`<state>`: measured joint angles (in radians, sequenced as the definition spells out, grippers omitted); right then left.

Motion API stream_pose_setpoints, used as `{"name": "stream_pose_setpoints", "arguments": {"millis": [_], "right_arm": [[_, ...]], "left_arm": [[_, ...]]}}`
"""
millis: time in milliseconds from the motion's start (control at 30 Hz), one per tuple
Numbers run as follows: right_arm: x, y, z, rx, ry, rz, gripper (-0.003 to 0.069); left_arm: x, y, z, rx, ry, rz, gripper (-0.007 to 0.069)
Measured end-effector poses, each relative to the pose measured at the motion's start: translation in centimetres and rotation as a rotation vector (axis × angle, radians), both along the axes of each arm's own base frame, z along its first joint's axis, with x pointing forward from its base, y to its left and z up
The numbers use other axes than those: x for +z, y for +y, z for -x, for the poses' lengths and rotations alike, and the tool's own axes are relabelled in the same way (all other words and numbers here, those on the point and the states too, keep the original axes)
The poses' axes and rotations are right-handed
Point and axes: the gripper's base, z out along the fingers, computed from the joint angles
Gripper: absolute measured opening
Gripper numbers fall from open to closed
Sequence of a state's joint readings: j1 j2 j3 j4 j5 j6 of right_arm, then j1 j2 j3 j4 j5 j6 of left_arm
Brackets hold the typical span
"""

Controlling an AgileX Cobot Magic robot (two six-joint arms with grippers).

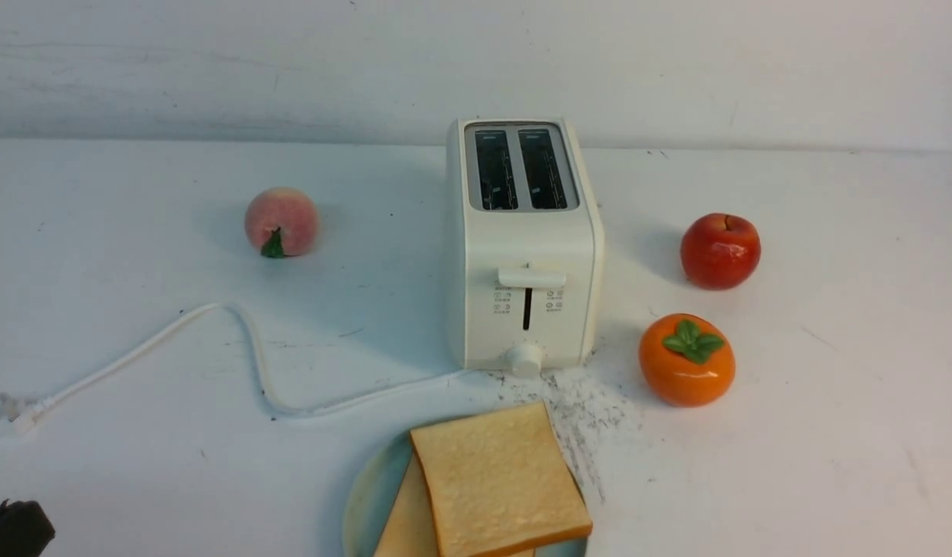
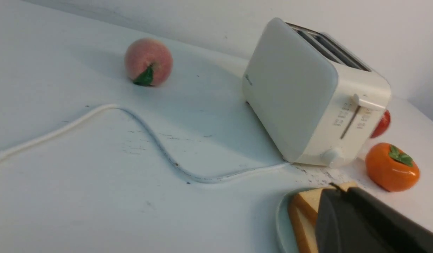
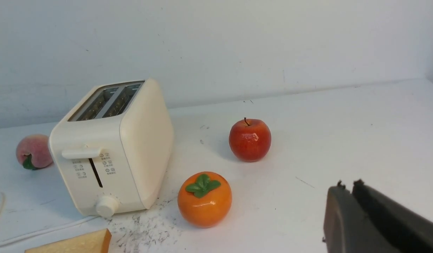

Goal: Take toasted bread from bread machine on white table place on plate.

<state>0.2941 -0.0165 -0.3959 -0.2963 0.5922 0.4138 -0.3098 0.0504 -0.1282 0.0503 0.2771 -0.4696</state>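
The bread machine [image 1: 522,255] stands mid-table with both slots showing no bread and its lever up. Two slices of toasted bread [image 1: 499,480] lie overlapping on the plate [image 1: 363,495] at the front edge of the white table [image 1: 135,433], the upper one covering most of the lower [image 1: 402,526]. In the left wrist view my left gripper [image 2: 344,188] is shut and holds nothing, hovering well left of the slices [image 2: 306,205] and the plate [image 2: 281,218]. In the right wrist view my right gripper [image 3: 346,184] has its fingers together over bare table, right of the persimmon, holding nothing.
A peach [image 1: 281,222] lies left of the toaster. An apple [image 1: 720,251] and an orange persimmon [image 1: 686,360] sit to its right. The white cord [image 1: 251,363] snakes left to its plug [image 1: 4,414]. Black scratches [image 1: 584,410] mark the table before the toaster.
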Motion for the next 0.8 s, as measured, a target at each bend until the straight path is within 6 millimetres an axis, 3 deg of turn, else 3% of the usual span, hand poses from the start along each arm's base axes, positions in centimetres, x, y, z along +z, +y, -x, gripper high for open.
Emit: {"name": "stream_pose_setpoints", "arguments": {"millis": [133,267,800], "right_arm": [[0.0,0.0,0.0,0.0,0.0,0.0,0.004],[0.0,0.0,0.0,0.0,-0.001,0.0,0.0043],[0.0,0.0,0.0,0.0,-0.001,0.0,0.0055]], "left_arm": [[-2.2,0.5,0.1,0.099,0.004,-0.044,-0.0001],[-5.2,0.9,-0.2,0.173,0.118,-0.092,0.0001],[-6.0,0.9,0.0,0.171,0.187,-0.115,0.0008]]}}
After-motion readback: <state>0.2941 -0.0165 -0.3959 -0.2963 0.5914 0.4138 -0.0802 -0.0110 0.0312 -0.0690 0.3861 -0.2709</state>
